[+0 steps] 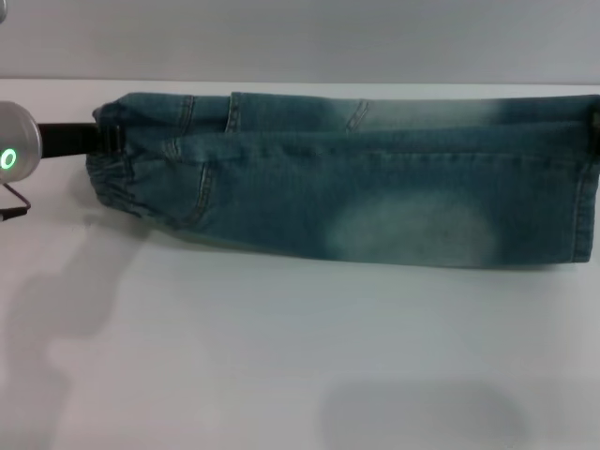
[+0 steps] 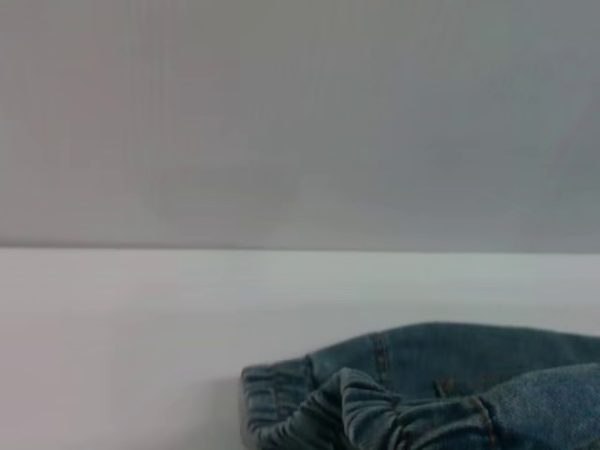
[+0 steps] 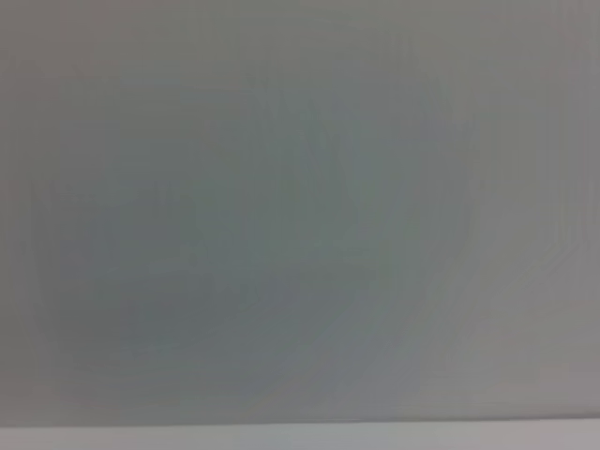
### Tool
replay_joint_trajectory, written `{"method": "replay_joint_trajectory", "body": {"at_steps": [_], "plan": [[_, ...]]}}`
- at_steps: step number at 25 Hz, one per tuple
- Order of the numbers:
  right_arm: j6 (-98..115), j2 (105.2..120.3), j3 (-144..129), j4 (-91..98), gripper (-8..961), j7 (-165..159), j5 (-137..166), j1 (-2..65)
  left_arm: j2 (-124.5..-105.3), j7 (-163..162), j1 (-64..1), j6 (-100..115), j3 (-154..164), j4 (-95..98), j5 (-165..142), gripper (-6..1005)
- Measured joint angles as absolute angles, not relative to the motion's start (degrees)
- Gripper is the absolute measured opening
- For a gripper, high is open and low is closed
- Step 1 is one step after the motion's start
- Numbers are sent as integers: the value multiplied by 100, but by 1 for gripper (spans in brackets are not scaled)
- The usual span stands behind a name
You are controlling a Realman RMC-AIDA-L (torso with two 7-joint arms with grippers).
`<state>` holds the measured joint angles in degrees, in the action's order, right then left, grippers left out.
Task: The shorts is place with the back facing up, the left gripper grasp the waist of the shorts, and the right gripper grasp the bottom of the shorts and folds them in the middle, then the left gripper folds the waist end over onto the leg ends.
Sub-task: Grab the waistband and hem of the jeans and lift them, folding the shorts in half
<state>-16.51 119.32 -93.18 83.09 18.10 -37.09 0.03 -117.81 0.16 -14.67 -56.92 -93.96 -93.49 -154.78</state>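
At the left edge of the head view, the left gripper (image 1: pixel 103 139) reaches in from its silver-grey wrist with the glowing green ring, its black fingers (image 1: pixel 80 139) running level into the waist (image 1: pixel 117 173) of the shorts (image 1: pixel 356 178). They appear closed on the ruffled elastic band, though denim covers the tips. From there the faded blue denim shorts stretch above the white counter (image 1: pixel 281 356) toward the right, already folded lengthwise, one half lying over the other with a long fold line along the middle. A back patch pocket (image 1: pixel 187 183) sits near the waist, and a whitish worn patch (image 1: pixel 412 234) shows on the upper layer farther right. The leg ends (image 1: pixel 583 187) are at the right edge, flat and stitched. A dark sliver beside them at the frame's border may be the right gripper (image 1: pixel 595 127); whether its fingers are open or closed cannot be told. Seen from the left wrist, the gathered waist (image 2: pixel 356 412) bunches up above the counter (image 2: pixel 141 328).
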Motion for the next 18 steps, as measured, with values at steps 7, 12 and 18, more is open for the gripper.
{"method": "replay_joint_trajectory", "body": {"at_steps": [7, 12, 18], "plan": [[-1260, 11926, -9326, 8221, 32, 1768, -3709, 9, -11785, 28, -1689, -5374, -9378, -9089, -15478, 206], [-1013, 11915, -9322, 8144, 35, 1763, -3710, 49, -11786, 34, -1824, -5141, -9370, -8872, -15477, 213], [-978, 11909, -9281, 8054, 39, 1758, -3709, 153, -11794, 35, -1956, -4912, -9351, -8652, -15477, 222]]}}
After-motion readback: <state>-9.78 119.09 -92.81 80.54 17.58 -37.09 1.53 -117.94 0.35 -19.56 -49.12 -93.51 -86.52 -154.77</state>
